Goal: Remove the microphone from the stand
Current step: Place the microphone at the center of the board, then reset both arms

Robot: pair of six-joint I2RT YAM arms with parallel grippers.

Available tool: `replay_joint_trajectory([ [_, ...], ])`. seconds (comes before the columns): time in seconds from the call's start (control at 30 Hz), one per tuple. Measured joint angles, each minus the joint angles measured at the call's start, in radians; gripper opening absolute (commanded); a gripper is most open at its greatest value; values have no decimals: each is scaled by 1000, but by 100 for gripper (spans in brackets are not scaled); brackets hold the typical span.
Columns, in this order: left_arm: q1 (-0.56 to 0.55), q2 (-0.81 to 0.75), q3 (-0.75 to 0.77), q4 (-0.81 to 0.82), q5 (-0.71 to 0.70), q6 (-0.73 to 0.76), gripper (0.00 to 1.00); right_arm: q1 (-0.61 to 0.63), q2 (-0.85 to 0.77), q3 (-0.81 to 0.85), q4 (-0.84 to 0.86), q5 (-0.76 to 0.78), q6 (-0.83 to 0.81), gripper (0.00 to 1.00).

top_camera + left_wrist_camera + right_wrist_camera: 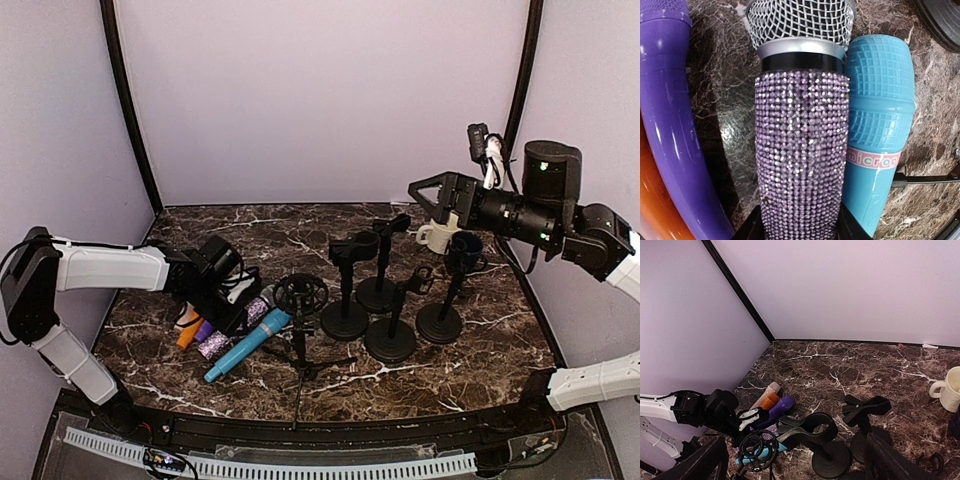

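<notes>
On the table's left side: the left gripper (236, 318) was down low over a cluster of microphones lying on the dark marble table (480, 350).
Left gripper's hold: its fingers (747, 231) sat against both sides of the rhinestone microphone (800, 150), closed on the handle as far as the wrist view showed; only their inner edges were in frame.
Rhinestone microphone: it lay flat on the marble, lilac-studded body between the fingers, with a black band, a silver collar and the mesh head pointing away from the wrist camera.
Its neighbours: the blue microphone (880, 125) lay alongside, touching its right flank; the purple microphone (670, 125) lay on the other side with a strip of marble between; the orange microphone (187, 335) was beyond that.
Shock-mount stand (300, 295): it stood on thin tripod legs just beside the blue microphone's head, apart from the rhinestone one.
Clip stands (345, 300): four black round-based stands were grouped at the table's middle, well apart from the held microphone.
Right gripper (428, 195): it was raised above the back right of the table, fingers spread wide, holding nothing.
Mug (437, 237): white, upright on the marble beneath the right gripper.
</notes>
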Motion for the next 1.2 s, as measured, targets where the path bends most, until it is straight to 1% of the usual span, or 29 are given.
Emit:
replay_joint_trajectory([
  [0.13,1,26,0,4,3,2,47,0,-9,0,0,1,3,94],
  [0.27,2,29,0,8,3,7,57,0,-18,0,0,3,6,94],
  [0.33,3,29,0,15,5,9,60,0,-19,0,0,4,9,94],
  [0.6,3,27,0,24,6,11,64,0,-23,-1,-1,4,16,94],
  [0.67,3,14,0,23,1,12,69,0,-23,-1,-2,6,15,94],
  [0.77,3,-39,13,17,-6,15,79,0,-12,10,-21,13,3,98],
  [0.83,3,-83,47,12,-8,18,85,0,10,32,-38,22,-10,98],
  [0.9,3,-121,102,11,-8,20,89,-2,46,67,-54,37,-34,99],
  [1.0,7,-141,206,23,-1,20,91,-25,113,118,-59,43,-64,99],
  [1.1,18,-124,314,55,15,18,91,-91,200,172,-57,18,-95,99],
  [1.17,36,-89,386,84,30,12,91,-153,256,198,-54,-7,-114,98],
  [1.2,51,-66,420,103,39,8,91,-204,285,208,-51,-35,-124,99],
])
